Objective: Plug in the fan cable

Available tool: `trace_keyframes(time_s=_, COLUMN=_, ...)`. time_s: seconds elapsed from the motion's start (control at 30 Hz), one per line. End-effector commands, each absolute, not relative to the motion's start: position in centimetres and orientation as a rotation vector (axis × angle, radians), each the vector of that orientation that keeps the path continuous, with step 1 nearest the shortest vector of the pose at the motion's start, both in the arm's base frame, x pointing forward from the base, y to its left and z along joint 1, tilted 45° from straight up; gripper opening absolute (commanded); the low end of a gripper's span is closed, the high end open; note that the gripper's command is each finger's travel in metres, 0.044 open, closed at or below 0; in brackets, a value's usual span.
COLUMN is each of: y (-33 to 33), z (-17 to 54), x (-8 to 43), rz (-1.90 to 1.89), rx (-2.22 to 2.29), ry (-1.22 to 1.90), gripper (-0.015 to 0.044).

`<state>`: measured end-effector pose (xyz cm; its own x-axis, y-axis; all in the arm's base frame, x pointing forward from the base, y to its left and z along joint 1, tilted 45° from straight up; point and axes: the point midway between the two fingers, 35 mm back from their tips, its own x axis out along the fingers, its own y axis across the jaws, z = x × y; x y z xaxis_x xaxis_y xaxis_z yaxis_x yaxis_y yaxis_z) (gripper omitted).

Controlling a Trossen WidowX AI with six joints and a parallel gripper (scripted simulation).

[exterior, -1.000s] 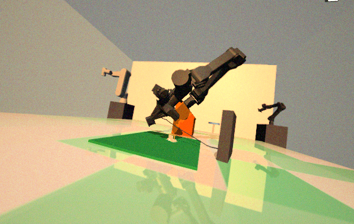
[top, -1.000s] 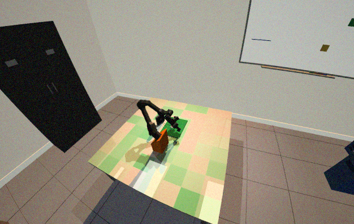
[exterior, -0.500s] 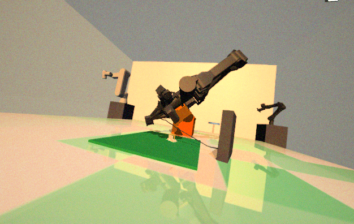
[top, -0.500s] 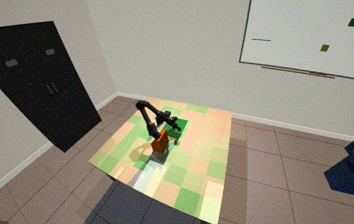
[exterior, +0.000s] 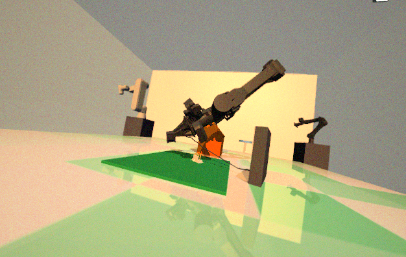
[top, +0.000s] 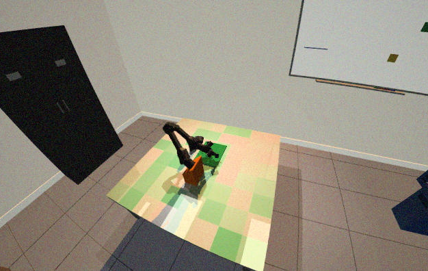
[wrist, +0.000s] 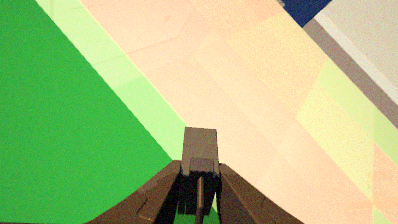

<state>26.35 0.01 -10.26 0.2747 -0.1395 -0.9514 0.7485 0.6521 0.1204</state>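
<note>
The green board [top: 222,149] [exterior: 156,170] [wrist: 65,115] lies flat on the table. The pale four-pin header [exterior: 198,161] stands on it with pins up; it is out of the wrist view. My gripper [top: 215,155] [exterior: 176,134] [wrist: 198,169] is shut on the dark brown plug [exterior: 170,137] [wrist: 200,142]. It holds the plug tilted, above the board and clear of it, to the left of the header in the exterior view. In the wrist view the plug's end shows just past the board's edge. The thin cable [exterior: 222,158] [wrist: 200,195] runs back from the plug.
A dark upright block [exterior: 259,156] stands beside the board, where the cable ends. The arm's orange base [top: 195,172] [exterior: 215,146] stands behind the header in the exterior view. The cable hangs slanting past the header's right side there.
</note>
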Motion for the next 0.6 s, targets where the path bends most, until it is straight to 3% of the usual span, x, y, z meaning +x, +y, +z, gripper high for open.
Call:
trace_keyframes(time_s=0.0, y=0.0, z=-10.1, x=26.3, rz=-0.671, rx=0.636, ry=1.106, gripper=0.0)
trace_keyframes(time_s=0.57, y=0.3, z=-9.0, x=26.3, rz=-0.707, rx=0.652, ry=0.918, gripper=0.0)
